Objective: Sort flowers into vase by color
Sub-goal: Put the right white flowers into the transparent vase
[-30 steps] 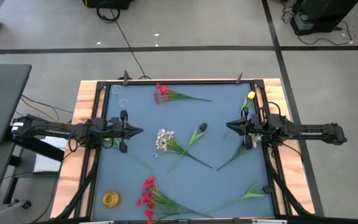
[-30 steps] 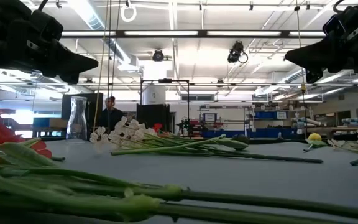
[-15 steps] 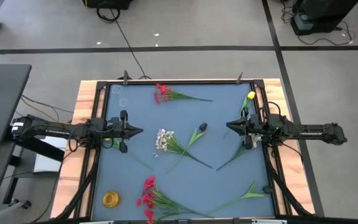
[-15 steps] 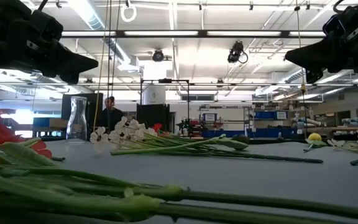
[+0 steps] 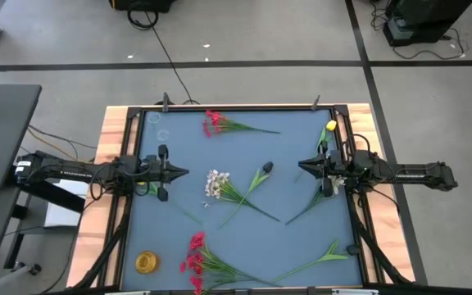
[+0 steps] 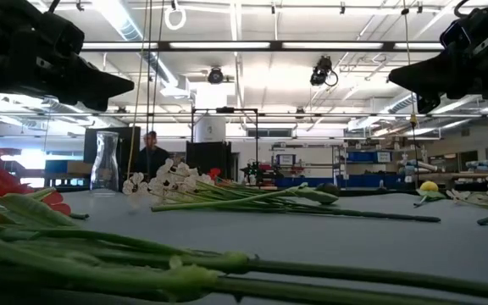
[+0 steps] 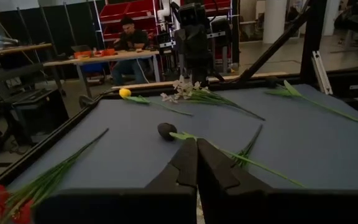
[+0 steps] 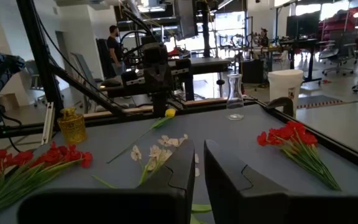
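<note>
Ahead of the left gripper (image 5: 180,172), with fingers pressed together and empty: white spray (image 5: 213,183), just beyond the tips toward table centre, stem running away toward the right arm's side. Past the spray, dark bud (image 5: 267,168), about midway between both arms. Farther out, right gripper (image 5: 305,167), fingers narrowly parted, nothing held. Clear vase (image 5: 158,127) in a far corner on the left arm's side, amber vase (image 5: 146,262) in the near corner. No readable labels on either vase.
</note>
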Robot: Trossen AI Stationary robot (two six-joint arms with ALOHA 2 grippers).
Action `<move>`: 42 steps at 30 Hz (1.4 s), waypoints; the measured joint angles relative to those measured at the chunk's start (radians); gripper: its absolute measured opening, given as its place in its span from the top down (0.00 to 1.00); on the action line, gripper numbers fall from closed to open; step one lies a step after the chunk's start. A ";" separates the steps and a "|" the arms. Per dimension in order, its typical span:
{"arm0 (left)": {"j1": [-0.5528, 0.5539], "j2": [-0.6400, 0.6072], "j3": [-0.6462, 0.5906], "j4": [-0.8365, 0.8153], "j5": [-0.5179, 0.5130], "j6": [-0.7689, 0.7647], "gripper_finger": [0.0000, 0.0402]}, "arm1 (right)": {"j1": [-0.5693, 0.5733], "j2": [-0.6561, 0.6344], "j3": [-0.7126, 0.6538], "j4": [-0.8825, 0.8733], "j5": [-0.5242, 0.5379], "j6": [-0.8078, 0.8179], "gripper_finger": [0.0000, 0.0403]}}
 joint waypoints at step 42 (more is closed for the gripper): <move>0.008 0.000 0.000 0.121 -0.155 -0.949 0.99 | -0.006 0.183 0.013 0.249 0.310 0.757 0.93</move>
